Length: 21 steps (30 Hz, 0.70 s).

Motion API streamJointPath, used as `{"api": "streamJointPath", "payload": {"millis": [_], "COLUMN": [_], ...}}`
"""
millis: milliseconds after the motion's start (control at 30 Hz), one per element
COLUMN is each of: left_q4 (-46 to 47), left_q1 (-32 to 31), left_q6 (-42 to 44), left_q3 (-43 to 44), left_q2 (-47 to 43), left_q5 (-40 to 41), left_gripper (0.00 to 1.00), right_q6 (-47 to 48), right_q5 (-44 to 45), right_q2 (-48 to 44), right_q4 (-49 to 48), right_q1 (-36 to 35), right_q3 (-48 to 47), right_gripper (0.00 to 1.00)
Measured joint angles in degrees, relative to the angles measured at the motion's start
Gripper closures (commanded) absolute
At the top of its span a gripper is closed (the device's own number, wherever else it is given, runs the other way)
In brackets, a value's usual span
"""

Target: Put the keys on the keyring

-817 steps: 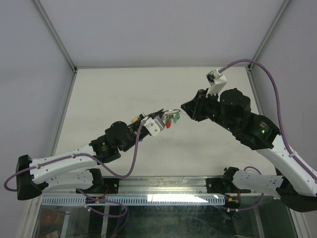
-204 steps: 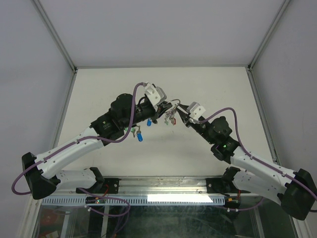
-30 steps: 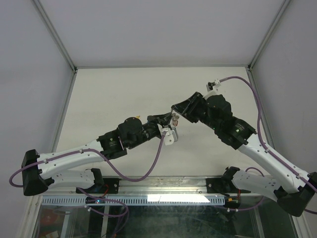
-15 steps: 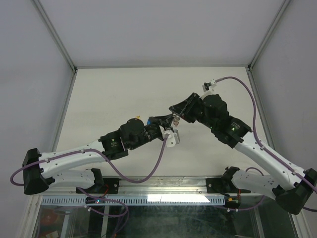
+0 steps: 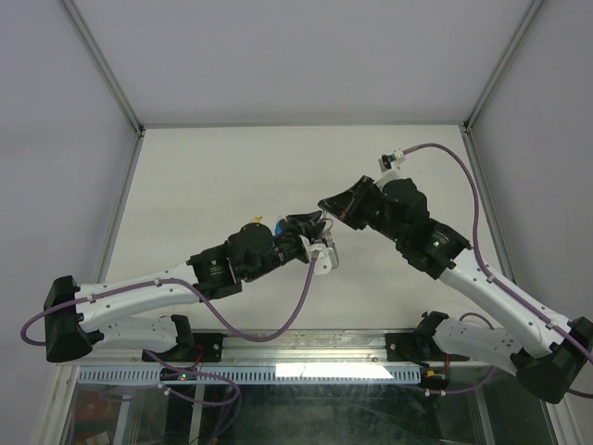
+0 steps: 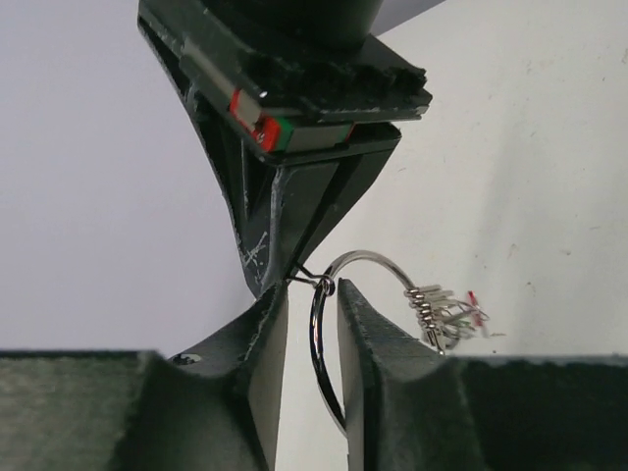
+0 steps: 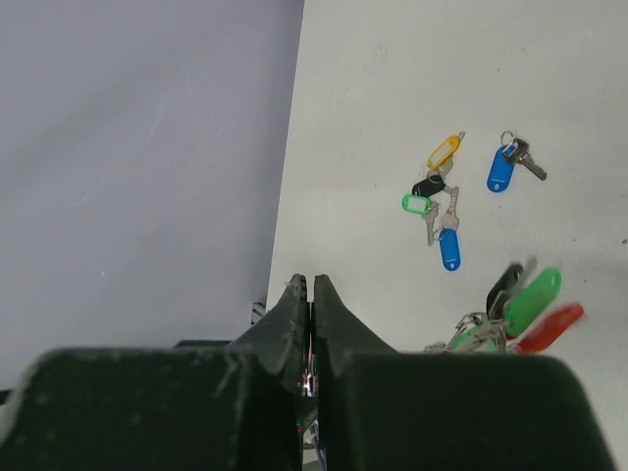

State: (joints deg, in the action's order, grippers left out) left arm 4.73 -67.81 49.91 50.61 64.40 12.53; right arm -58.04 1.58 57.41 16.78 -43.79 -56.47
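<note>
The silver keyring point(image 6: 317, 339) stands between the fingers of my left gripper point(image 6: 312, 329), resting against one finger point(image 6: 368, 343). Several silver key loops point(image 6: 437, 312) are bunched on it. My right gripper point(image 6: 285, 245) meets it from above, shut on a thin wire loop point(image 6: 306, 276) that hooks onto the ring. In the right wrist view its fingers point(image 7: 294, 314) are closed tight. The ring's green point(image 7: 531, 299), red and black tagged keys hang at the lower right. Loose keys lie on the table: yellow point(image 7: 444, 151), blue point(image 7: 500, 169), black, green point(image 7: 417, 203) and another blue point(image 7: 449, 248). In the top view both grippers meet at mid-table point(image 5: 322, 215).
The white table point(image 5: 204, 176) is bounded by metal frame posts point(image 5: 125, 93) and grey walls at the left, back and right. Purple cables loop off both arms. The loose keys lie under the left arm's wrist in the top view.
My left gripper has edged right, closer in under the right gripper. The right gripper has moved down and sideways. The right one has hold of the ring, and the left one is opening.
</note>
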Motion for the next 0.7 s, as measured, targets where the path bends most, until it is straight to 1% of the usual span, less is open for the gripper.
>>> {"api": "streamJointPath", "payload": {"millis": [200, 267, 400, 500, 700], "left_q4": [0.00, 0.00, 1.40, 4.04, 8.79], "left_q1": [-0.09, -0.09, -0.09, -0.09, -0.09], "left_q6": [-4.96, -7.78, -14.21, -18.49, -23.71], "left_q3": [0.00, 0.00, 0.00, 0.00, 0.00], "left_q2": [-0.61, -2.29, -7.85, -10.03, -7.87], "left_q5": [2.25, 2.38, 2.38, 2.40, 2.36], "left_gripper": [0.61, 0.58, 0.52, 0.48, 0.44], "right_q6": [6.08, 9.99, 18.40, 23.98, 32.33], "right_q5": [0.74, 0.72, 0.07, -1.09, -4.07], "right_q2": [-3.93, -5.38, -8.66, -10.67, -10.47], "right_q4": [-4.33, -7.13, -15.47, -21.94, -33.92], "right_q1": [0.00, 0.00, 0.00, 0.00, 0.00], "right_q3": [2.43, 3.10, 5.97, 8.83, 11.39], "right_gripper": [1.00, 1.00, 1.00, 1.00, 1.00]}}
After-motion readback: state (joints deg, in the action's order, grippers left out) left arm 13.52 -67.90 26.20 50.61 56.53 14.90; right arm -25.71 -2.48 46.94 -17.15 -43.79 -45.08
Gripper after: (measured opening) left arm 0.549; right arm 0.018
